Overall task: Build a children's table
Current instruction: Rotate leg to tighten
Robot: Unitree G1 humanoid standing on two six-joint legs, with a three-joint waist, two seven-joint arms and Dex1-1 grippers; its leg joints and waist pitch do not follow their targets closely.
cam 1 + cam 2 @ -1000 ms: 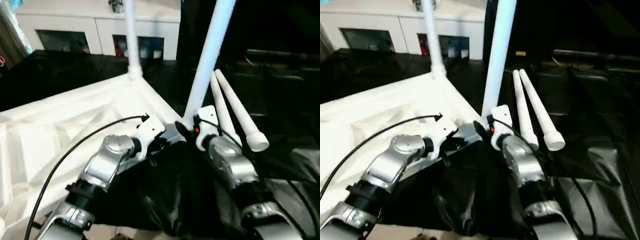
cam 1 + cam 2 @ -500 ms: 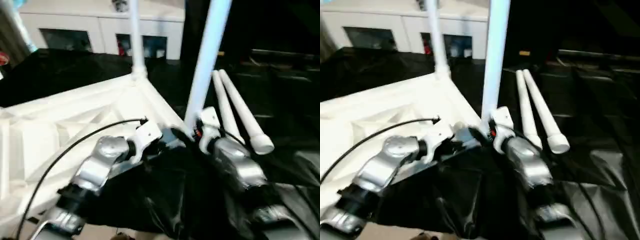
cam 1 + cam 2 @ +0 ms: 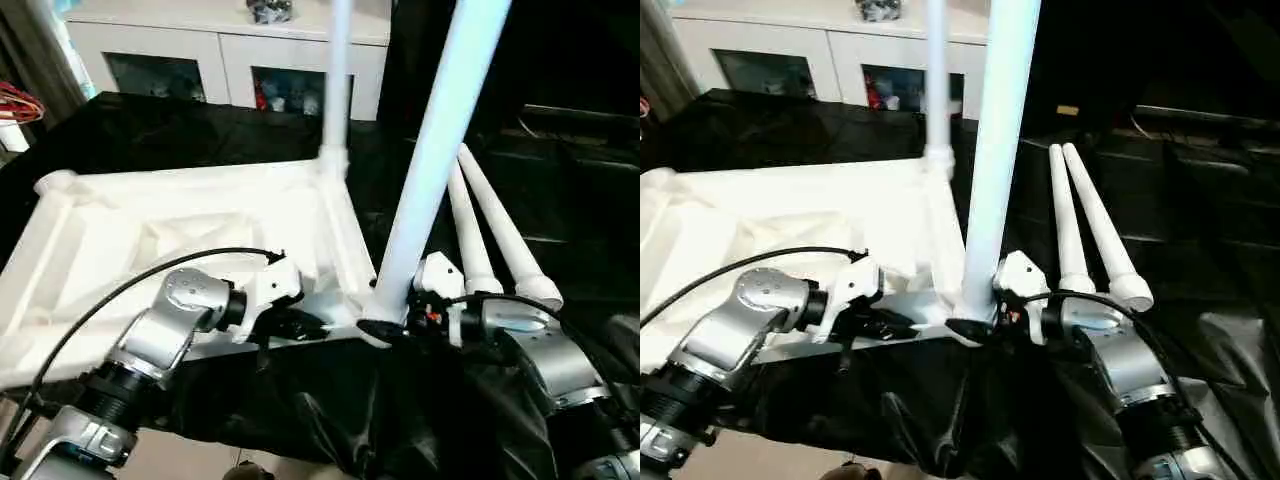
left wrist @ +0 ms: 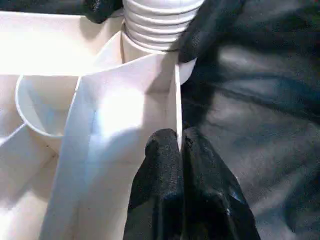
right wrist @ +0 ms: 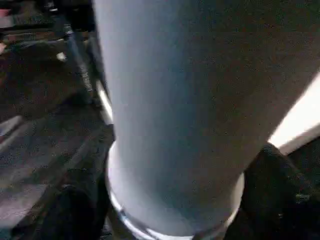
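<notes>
The table top [image 3: 200, 240] lies underside up on the black cloth [image 3: 380, 420], near leg [image 3: 430, 170] standing in its corner socket. Your left claw [image 4: 180, 150] pinches the rim; your right claw [image 3: 985, 325] straddles the leg's base. Keep it upright while twisting.

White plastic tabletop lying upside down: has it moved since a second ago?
Yes. Against the two loose white legs, the tabletop has swung: its near corner, with the standing leg, came toward the robot, and the far leg slid right across the white cabinet.

Upturned table top [image 3: 180, 235] on black cloth [image 3: 180, 135]
</notes>
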